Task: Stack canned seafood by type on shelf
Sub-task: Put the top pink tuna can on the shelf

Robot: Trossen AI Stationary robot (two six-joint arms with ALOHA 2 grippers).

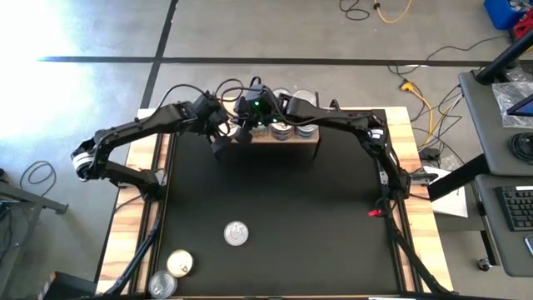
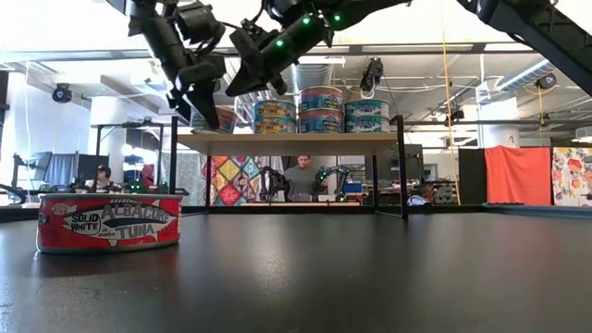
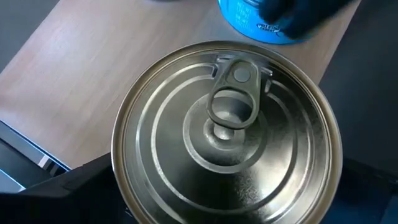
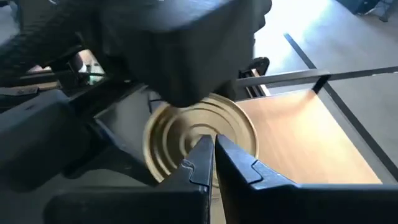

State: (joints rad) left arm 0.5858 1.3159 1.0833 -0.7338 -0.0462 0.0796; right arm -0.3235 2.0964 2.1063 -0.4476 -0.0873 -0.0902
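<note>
Open workshop behind, with a person (image 2: 299, 178) seated way back, and a big black tabletop (image 1: 316, 217) that's mostly bare, so loads of free room in the middle. The shelf (image 1: 306, 142) sits at the far edge, and both arms crowd over its left end.

Can count: six cans in three stacks of two on the shelf in the low view, plus a seventh can (image 3: 227, 134) under the left tool (image 1: 223, 143), and three loose near the front edge: one silver (image 1: 236, 234), one gold (image 1: 180, 264), one silver at the rim (image 1: 163, 284). The low view shows only one of those, a red tuna can (image 2: 109, 223).

Left tool's fingers are spread wide, gripping the can. Right tool (image 4: 214, 152) is fully closed, holding nothing, tips just over the lid. Only the left wrist view shows the pull tab (image 3: 234, 99).
</note>
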